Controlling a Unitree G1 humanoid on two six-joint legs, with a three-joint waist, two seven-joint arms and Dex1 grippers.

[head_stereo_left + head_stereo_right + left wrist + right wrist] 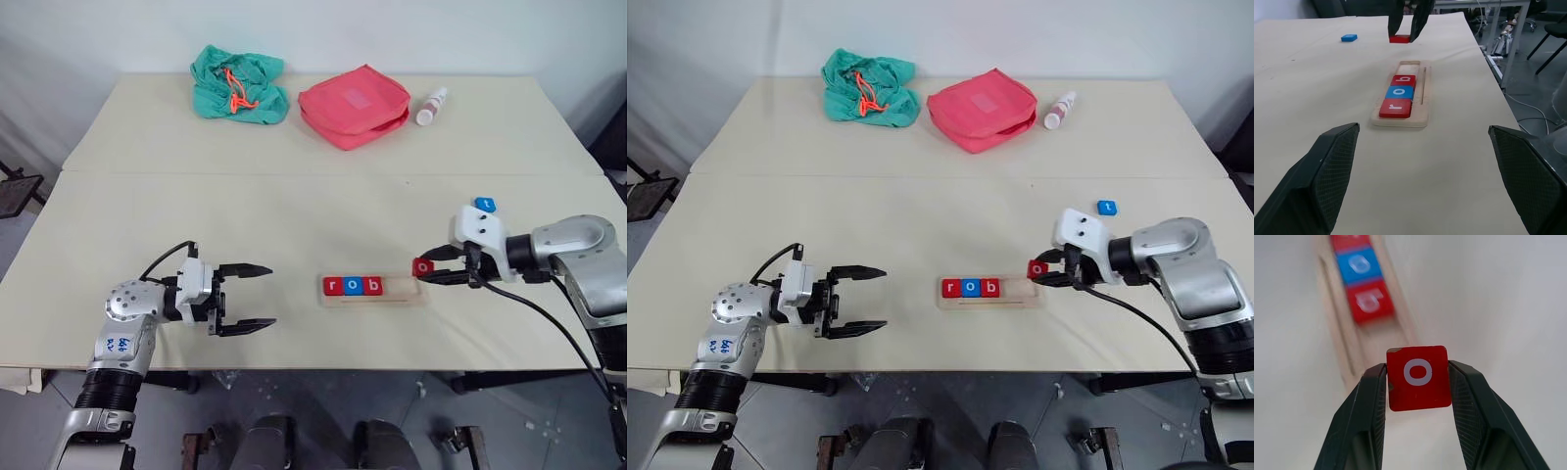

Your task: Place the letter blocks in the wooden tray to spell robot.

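Three letter blocks, a red r (332, 286), a blue o (352, 286) and a red b (372, 286), already lie flush in the wooden tray (402, 299), which sits near the front edge of the bench (294, 206), right of its middle; we judge that they are packed from the left end so that the two free places at the right remain for the last letters. The right tool (1418, 382) is clamped on a fourth block, the red o (1418, 377), gripping its two opposite side faces so that the white letter stays readable, and holds it just above the tray's right end; the fifth block, a blue t (1106, 207), lies flat on the bench nearer the right edge, well apart from the tray. The left tool (245, 296) hovers level over the front left part of the bench, its fingers wide apart and holding nothing. The blocks are thin squares with smooth painted faces; the tray is pale, rounded at the corners, with a shallow slot and a narrow groove beside it; the tool's fingers (1469, 401) are black with a fine dimpled pad surface. At the far edge rest a crumpled green cloth bag (238, 85), a flat red pouch (353, 104) and a small white bottle (431, 106).
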